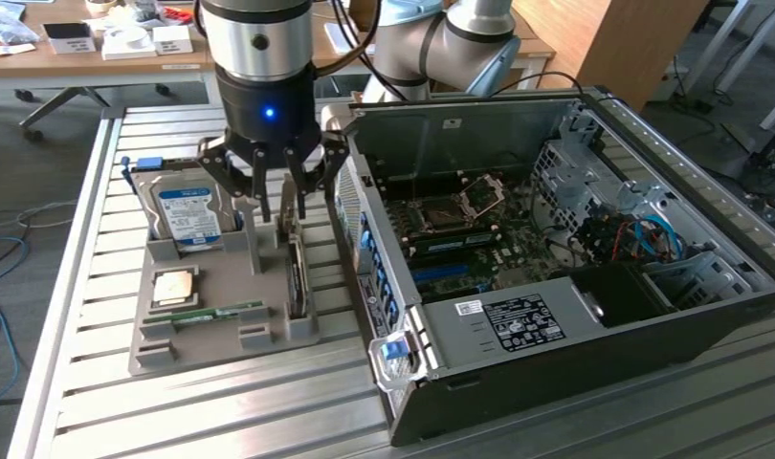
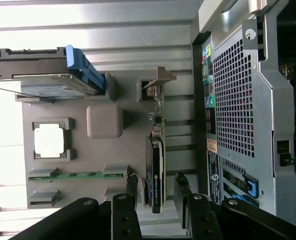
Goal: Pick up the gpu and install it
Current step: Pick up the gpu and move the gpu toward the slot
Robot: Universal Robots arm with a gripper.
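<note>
The gpu (image 1: 296,273) is a thin dark card standing on edge in a slot of the grey holder tray (image 1: 158,349), its silver bracket (image 2: 158,79) at the far end. My gripper (image 1: 287,199) hangs right over the card's middle. In the wrist view the gpu (image 2: 156,170) runs between my two fingertips (image 2: 132,184), with a gap showing on each side. The gripper (image 2: 156,186) is open and holds nothing.
The tray also carries a hard drive (image 1: 188,212) with a blue-white label, a square processor (image 1: 174,285) and a green memory stick (image 1: 209,314). The opened computer case (image 1: 694,206) stands close on the exterior view's right, its motherboard (image 1: 471,244) exposed. All rest on a slatted metal table (image 1: 234,411).
</note>
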